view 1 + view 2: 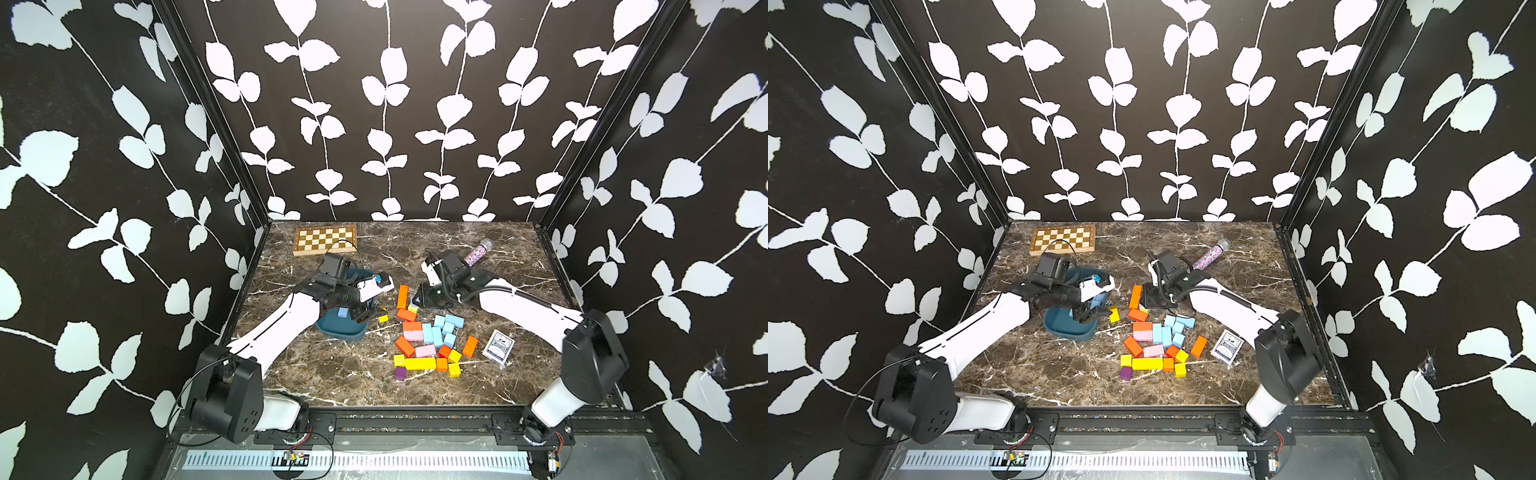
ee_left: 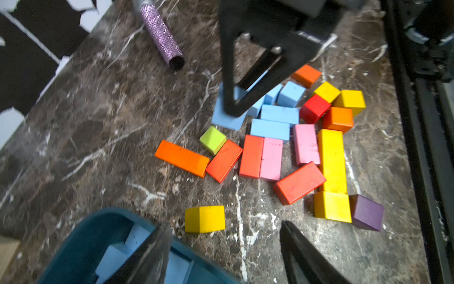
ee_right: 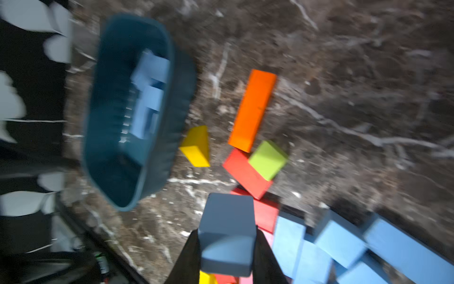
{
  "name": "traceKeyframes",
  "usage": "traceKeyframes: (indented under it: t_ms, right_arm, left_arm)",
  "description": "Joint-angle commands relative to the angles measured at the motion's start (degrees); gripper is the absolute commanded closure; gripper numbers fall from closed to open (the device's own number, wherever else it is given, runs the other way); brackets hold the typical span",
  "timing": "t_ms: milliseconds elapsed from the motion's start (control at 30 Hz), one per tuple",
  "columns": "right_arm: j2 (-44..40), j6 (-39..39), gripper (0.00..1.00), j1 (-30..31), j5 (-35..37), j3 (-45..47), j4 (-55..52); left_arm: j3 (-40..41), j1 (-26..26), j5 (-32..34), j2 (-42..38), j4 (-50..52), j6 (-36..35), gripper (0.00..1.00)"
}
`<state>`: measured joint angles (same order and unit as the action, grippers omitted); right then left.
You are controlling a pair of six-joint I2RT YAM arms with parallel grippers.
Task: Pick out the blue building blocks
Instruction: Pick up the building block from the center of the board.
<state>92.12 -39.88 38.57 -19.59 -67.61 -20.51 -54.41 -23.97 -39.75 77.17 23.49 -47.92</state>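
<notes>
Several blue building blocks lie clustered among other coloured blocks at mid-table. More blue blocks rest inside the dark teal tray. My right gripper is shut on one blue block, held just above the far end of the cluster. My left gripper hangs open and empty over the tray's right rim, beside a yellow block.
Orange, pink, yellow and purple blocks mix with the blue ones. A chessboard sits at the back left, a glitter microphone at the back right, a card deck to the right.
</notes>
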Motion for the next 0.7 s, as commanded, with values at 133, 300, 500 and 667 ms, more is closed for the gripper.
traceKeyframes:
  t_ms: [133,300,500,667]
  right_arm:
    - [1.58,-7.26,0.84,-0.33,-15.23,3.28,17.59]
    - [1.42,-7.75,0.84,-0.33,-17.96,3.68,19.62]
    - [1.34,-8.37,0.84,-0.33,-19.42,4.62,20.51]
    - [1.33,-8.86,0.84,-0.29,-19.60,4.85,21.52]
  left_arm:
    - [-1.05,-1.79,-8.03,-0.58,2.06,-11.64,0.28]
    - [-0.98,-2.90,-5.02,0.74,-1.24,-9.78,0.29]
    - [-0.78,-3.13,-0.50,1.76,-5.92,-6.12,0.31]
    - [-0.78,-3.21,0.28,2.11,-7.33,-4.48,0.32]
